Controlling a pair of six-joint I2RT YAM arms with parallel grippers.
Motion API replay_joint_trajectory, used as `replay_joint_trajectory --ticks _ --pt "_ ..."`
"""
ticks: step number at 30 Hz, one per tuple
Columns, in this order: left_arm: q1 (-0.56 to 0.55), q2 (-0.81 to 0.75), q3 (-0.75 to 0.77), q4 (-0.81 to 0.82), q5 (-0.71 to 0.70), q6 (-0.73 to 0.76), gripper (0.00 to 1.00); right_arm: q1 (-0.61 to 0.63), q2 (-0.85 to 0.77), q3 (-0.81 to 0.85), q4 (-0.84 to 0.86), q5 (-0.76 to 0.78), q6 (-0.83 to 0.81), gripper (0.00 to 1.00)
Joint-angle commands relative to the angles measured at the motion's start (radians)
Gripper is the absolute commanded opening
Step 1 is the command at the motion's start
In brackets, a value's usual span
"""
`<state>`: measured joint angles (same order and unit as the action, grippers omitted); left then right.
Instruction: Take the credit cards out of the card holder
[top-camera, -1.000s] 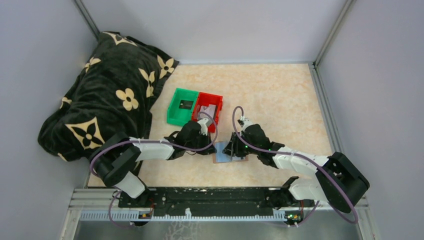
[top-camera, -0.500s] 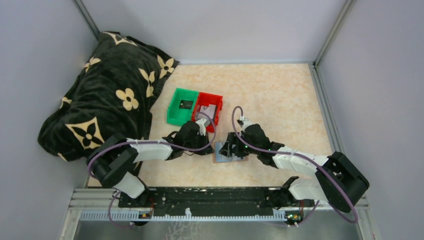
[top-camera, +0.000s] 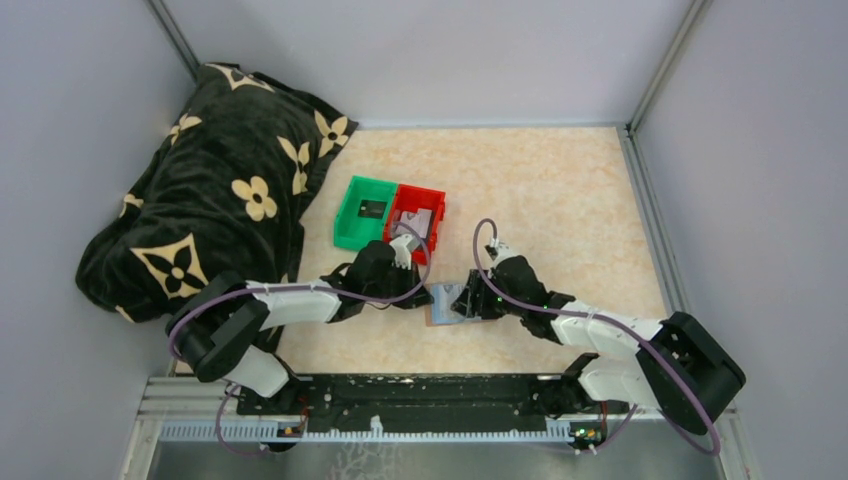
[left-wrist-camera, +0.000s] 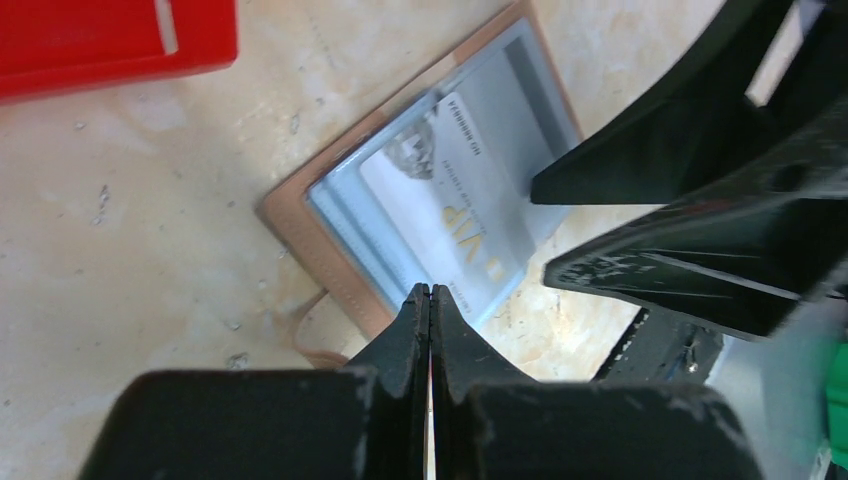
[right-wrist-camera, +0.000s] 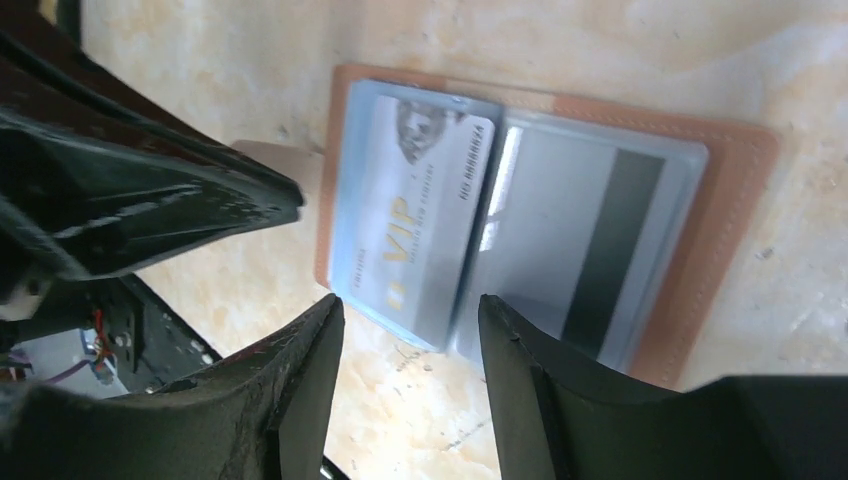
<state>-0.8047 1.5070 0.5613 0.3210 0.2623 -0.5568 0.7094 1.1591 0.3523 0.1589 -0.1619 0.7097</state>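
Observation:
The card holder (top-camera: 447, 303) lies open and flat on the table, tan outside (right-wrist-camera: 730, 250) with a pale blue lining. A silver credit card marked VIP (right-wrist-camera: 410, 230) lies in one pocket. A second card with a dark stripe (right-wrist-camera: 590, 250) sits in the other pocket. My right gripper (right-wrist-camera: 410, 310) is open, its tips on either side of the VIP card's near end, holding nothing. My left gripper (left-wrist-camera: 430, 292) is shut and empty, its tips at the holder's tan border (left-wrist-camera: 300, 225) by the VIP card (left-wrist-camera: 450, 200).
A green bin (top-camera: 352, 225) with a dark card (top-camera: 372, 209) and a red bin (top-camera: 432, 203) with a grey card (top-camera: 420, 220) stand just behind the left gripper. A black flowered blanket (top-camera: 215, 200) fills the left back. Walls ring the table.
My right gripper has opened and drawn back slightly to the right, away from the holder. The left arm has shifted a little left, its gripper still shut.

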Motion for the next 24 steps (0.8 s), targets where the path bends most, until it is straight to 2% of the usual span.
replay_joint_trajectory --ticks 1,10,16,22,24 --pt "0.005 0.008 -0.006 0.118 0.072 -0.013 0.00 -0.016 -0.021 -0.032 0.048 0.019 0.019 0.53" --pt "0.004 0.159 0.005 0.159 0.078 -0.034 0.00 -0.035 0.013 -0.049 0.097 -0.015 0.020 0.51" --pt "0.004 0.191 -0.017 0.174 0.077 -0.040 0.00 -0.044 0.068 -0.061 0.170 -0.061 0.026 0.50" --pt "0.004 0.200 -0.010 0.167 0.071 -0.030 0.00 -0.048 0.096 -0.066 0.210 -0.086 0.033 0.45" --pt "0.004 0.204 -0.008 0.165 0.072 -0.029 0.00 -0.050 0.088 -0.067 0.207 -0.084 0.036 0.40"
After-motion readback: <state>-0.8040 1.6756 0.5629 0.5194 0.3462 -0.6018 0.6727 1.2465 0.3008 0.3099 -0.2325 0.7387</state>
